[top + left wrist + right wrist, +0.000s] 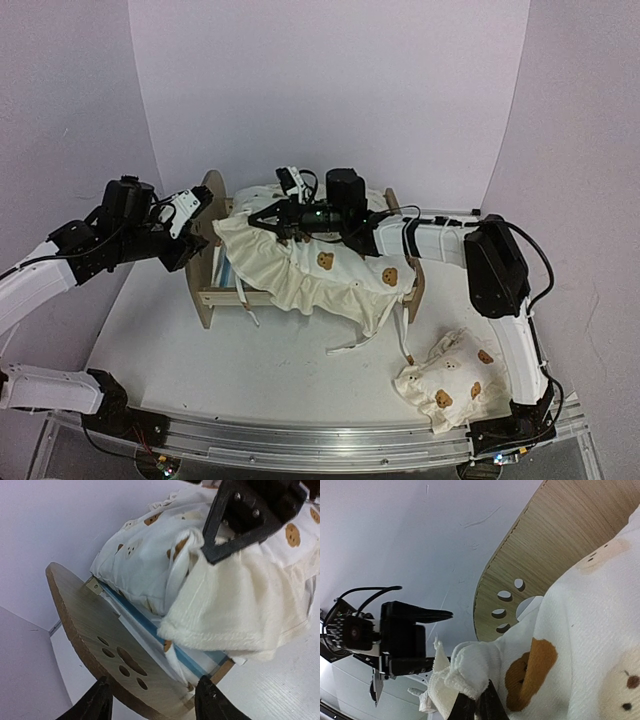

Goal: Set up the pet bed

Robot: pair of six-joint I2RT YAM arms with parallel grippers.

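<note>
The pet bed [222,295] stands mid-table, its rounded paw-print headboard [95,630] at the left and its blue-and-white striped base [205,662] partly showing. The large cream bear-print cushion [310,268] lies bunched over it, hanging over the front rail. My right gripper [258,222] is shut on the cushion's ruffled edge [465,672] near the headboard end. My left gripper [197,232] is open, its fingers [210,702] straddling the headboard's upper edge from outside without gripping it.
The small bear-print pillow [448,385] lies at the front right by the right arm's base. Loose cushion ties [350,345] trail on the table in front of the bed. The backdrop wall stands close behind the bed.
</note>
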